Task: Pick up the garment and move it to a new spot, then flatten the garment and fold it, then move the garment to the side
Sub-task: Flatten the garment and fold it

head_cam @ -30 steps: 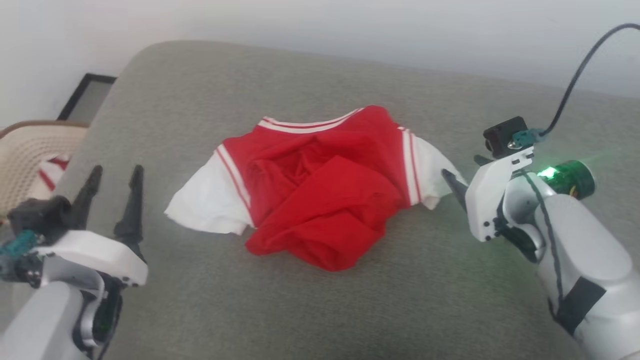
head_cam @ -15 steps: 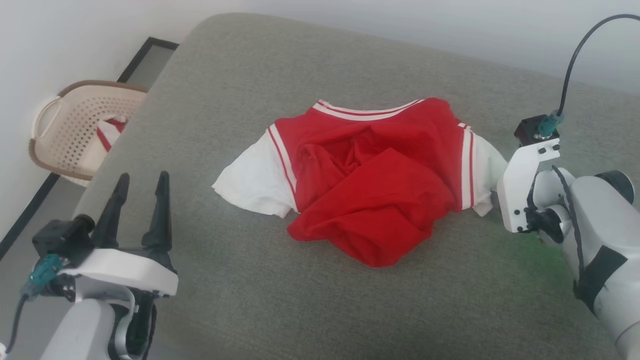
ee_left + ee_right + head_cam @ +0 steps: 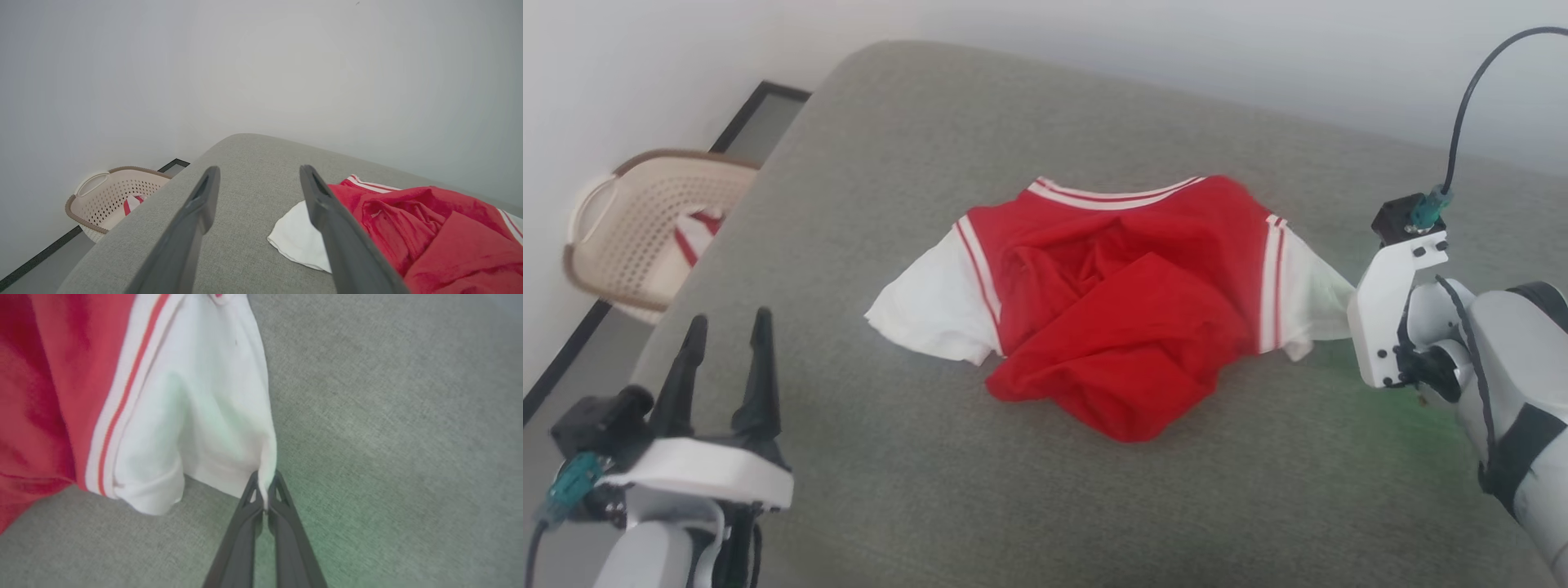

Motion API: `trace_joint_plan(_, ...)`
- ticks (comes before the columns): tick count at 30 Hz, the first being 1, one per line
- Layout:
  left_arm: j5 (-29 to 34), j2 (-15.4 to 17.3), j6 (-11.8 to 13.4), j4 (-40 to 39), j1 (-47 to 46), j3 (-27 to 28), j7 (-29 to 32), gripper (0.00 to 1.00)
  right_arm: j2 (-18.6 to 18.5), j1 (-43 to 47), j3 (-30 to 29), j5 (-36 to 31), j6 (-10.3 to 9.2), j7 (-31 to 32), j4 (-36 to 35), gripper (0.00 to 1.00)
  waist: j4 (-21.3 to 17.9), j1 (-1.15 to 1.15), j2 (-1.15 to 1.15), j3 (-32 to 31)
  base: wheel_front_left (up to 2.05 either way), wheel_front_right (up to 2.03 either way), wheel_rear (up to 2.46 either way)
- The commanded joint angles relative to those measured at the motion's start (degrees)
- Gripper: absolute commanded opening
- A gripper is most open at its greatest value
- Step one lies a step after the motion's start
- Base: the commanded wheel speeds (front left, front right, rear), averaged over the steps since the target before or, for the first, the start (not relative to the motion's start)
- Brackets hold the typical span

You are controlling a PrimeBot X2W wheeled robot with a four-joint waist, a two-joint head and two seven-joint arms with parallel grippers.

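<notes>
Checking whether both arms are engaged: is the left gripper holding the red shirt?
No, the left gripper is open and empty, clear of the garment on the grey cushion.

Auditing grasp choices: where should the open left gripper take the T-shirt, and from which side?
Likely the T-shirt's left white sleeve, at the outer hem, approached low from the robot's left. It lies flat, clear of the bunched red body, nearest the left gripper, and mirrors the right gripper's pinch on the other sleeve.
</notes>
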Motion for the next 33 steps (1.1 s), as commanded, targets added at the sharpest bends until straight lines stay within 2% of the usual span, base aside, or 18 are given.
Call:
trace_joint_plan(1,0.7,0.2,-0.3,-0.1,1.0,0.4,-0.2,1.00,-0.5,1.2,0.5,1.0,0.01,0.3,-0.9,0.00,-1.2,0.00,0.00,-1.0,0.00,0.00,0.00)
trace_joint_plan(10,1.3,1.7,0.9,-1.5,5.5,2.4,0.1,1.00,-8.3,7.1,0.9,6.7,0.01,3.2,-10.2,0.00,-5.7,0.00,0.00,-4.1,0.00,0.00,0.00)
trace_joint_plan(18,0.5,2.4,1.8,-4.2,8.5,2.7,1.7,1.00,-15.1,13.8,-4.6,8.4,0.01,5.5,-16.1,0.00,-7.8,0.00,0.00,-5.2,0.00,0.00,0.00)
trace_joint_plan(21,0.4,2.7,1.9,-5.0,8.9,2.5,2.2,1.00,-14.8,16.2,-7.3,8.1,0.01,5.3,-15.8,0.00,-8.0,0.00,0.00,-5.2,0.00,0.00,0.00)
trace_joint_plan(24,0.2,2.7,1.3,-5.6,8.8,2.1,2.9,1.00,-12.7,17.7,-9.7,8.2,0.01,5.0,-14.5,0.00,-8.2,0.00,0.00,-4.9,0.00,0.00,0.00)
trace_joint_plan(27,-0.1,3.1,1.1,-5.9,8.1,1.7,3.5,1.00,-10.1,18.1,-11.7,7.6,0.01,4.6,-11.8,0.16,-8.4,0.00,0.00,-4.3,0.00,0.00,0.00)
trace_joint_plan(28,0.0,3.3,1.0,-6.0,7.8,1.5,4.0,1.00,-9.4,17.8,-12.3,7.3,0.01,4.2,-10.9,0.36,-8.5,0.00,0.00,-4.1,0.00,0.00,0.00)
trace_joint_plan(29,0.1,3.6,0.9,-6.1,7.4,1.4,4.2,1.00,-8.6,17.3,-12.8,6.9,0.01,4.1,-10.0,0.53,-8.7,0.00,0.00,-3.9,0.00,0.00,0.00)
trace_joint_plan(30,0.0,3.9,0.6,-6.2,6.9,1.2,4.7,1.00,-8.1,16.9,-12.9,6.4,0.01,3.9,-9.5,0.64,-8.9,0.00,0.00,-3.8,0.00,0.00,0.00)
trace_joint_plan(31,-0.1,4.1,0.5,-6.3,6.6,1.1,5.1,1.00,-7.6,16.5,-13.1,6.0,0.01,3.7,-8.9,0.85,-9.1,0.00,0.00,-3.7,0.00,0.00,0.00)
trace_joint_plan(32,-0.3,4.3,0.4,-6.4,6.3,1.1,5.7,1.00,-7.1,15.9,-13.4,5.6,0.01,3.4,-8.5,1.00,-9.5,0.00,0.00,-3.6,0.00,0.00,0.00)
trace_joint_plan(33,-0.3,4.3,0.4,-6.4,6.3,1.1,5.7,1.00,-7.1,15.9,-13.4,5.6,0.01,3.4,-8.5,1.00,-9.5,0.00,0.00,-3.6,0.00,0.00,0.00)
